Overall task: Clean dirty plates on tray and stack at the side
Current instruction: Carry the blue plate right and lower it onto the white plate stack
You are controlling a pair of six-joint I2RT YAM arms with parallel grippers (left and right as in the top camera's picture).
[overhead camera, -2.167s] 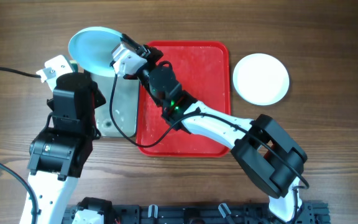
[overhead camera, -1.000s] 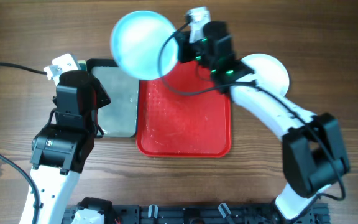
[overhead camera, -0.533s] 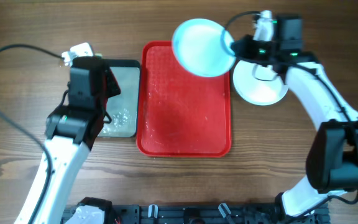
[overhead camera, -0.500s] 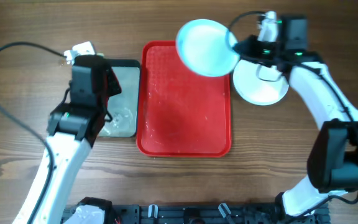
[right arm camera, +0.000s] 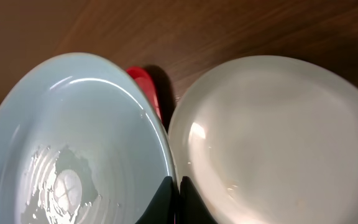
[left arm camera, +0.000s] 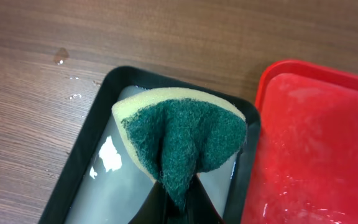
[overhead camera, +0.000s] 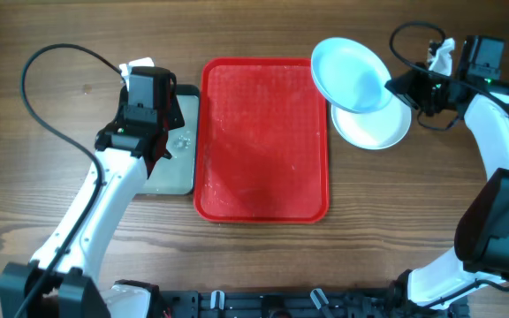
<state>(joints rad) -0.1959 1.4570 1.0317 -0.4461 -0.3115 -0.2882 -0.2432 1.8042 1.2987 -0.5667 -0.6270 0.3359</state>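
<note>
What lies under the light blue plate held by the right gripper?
Part of the white plate and a corner of the red tray lie beneath it; what it covers of them is hidden.

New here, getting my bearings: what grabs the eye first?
A big red tray lies at the centre of the table. Right of it, the right gripper holds a light blue plate tilted, partly over a white plate. On the left, the left gripper pinches a green-and-yellow sponge over a dark grey tray.

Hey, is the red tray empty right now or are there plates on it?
Empty. The red tray shows only its bare bumpy surface; the light blue plate is held by the right gripper.
</note>
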